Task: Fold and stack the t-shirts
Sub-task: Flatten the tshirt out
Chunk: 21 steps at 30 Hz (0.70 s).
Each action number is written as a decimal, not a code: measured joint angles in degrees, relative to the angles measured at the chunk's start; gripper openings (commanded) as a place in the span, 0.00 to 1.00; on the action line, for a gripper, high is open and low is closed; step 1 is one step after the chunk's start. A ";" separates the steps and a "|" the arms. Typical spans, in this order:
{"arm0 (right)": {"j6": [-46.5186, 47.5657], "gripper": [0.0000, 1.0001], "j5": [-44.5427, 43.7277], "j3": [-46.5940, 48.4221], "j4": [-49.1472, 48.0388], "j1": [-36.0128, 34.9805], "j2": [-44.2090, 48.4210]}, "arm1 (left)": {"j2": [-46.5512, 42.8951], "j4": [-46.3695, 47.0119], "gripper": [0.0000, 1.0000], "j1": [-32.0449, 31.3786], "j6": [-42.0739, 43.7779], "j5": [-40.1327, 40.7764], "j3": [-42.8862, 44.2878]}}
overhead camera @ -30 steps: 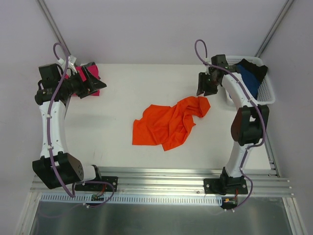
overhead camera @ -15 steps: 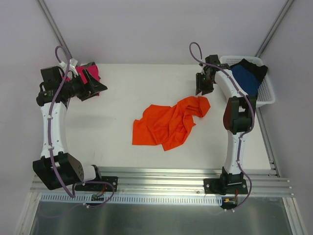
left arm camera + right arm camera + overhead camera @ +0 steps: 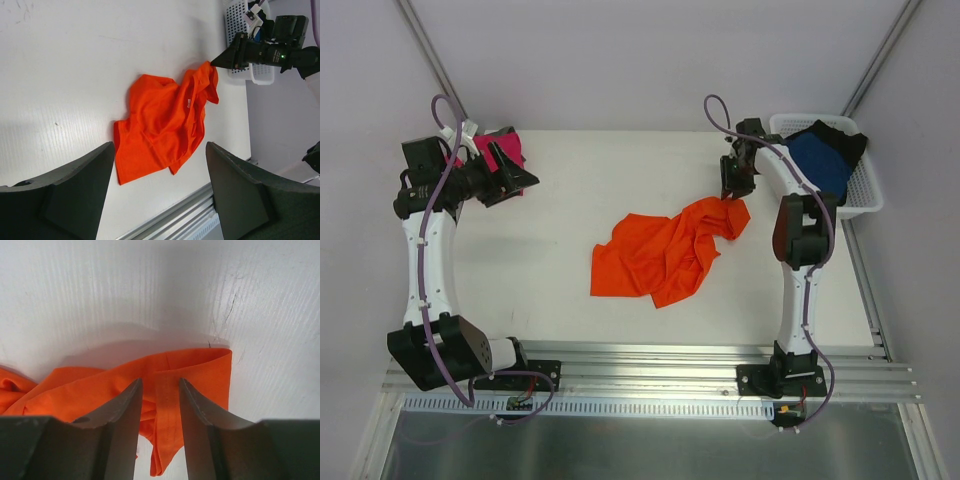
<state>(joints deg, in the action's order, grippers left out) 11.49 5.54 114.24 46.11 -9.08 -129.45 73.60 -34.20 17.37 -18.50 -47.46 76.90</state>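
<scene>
Status, right claw (image 3: 732, 190): tips low at white table (image 3: 580, 180), set either side of a raised fold at one corner of crumpled bright orange cloth t-shirt (image 3: 665, 255). Fold filling the gap between fingers (image 3: 125, 405); cannot tell whether pinched or just straddled. Rest of that shirt sprawled away from claw, toward left arm and bases. Just beside claw on outer side: white plastic mesh basket (image 3: 865, 195), dark blue t-shirt (image 3: 820, 160) and black t-shirt (image 3: 848, 135) heaped in it. Left claw (image 3: 527, 177): released, gaping wide, nothing between fingers, well apart from orange shirt. Magenta-pink t-shirt (image 3: 503, 150) bunched just behind it; contact unclear.
</scene>
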 measured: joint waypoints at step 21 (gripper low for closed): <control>0.44 0.01 -1.66 2.16 -0.44 0.00 -2.40 | -0.61 0.02 0.73 0.74 -0.20 -0.11 -1.01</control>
<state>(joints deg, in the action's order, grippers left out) 11.92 3.88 116.40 45.67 -9.08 -131.85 72.99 -34.17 18.11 -18.70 -47.57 75.90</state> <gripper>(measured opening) 0.038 0.747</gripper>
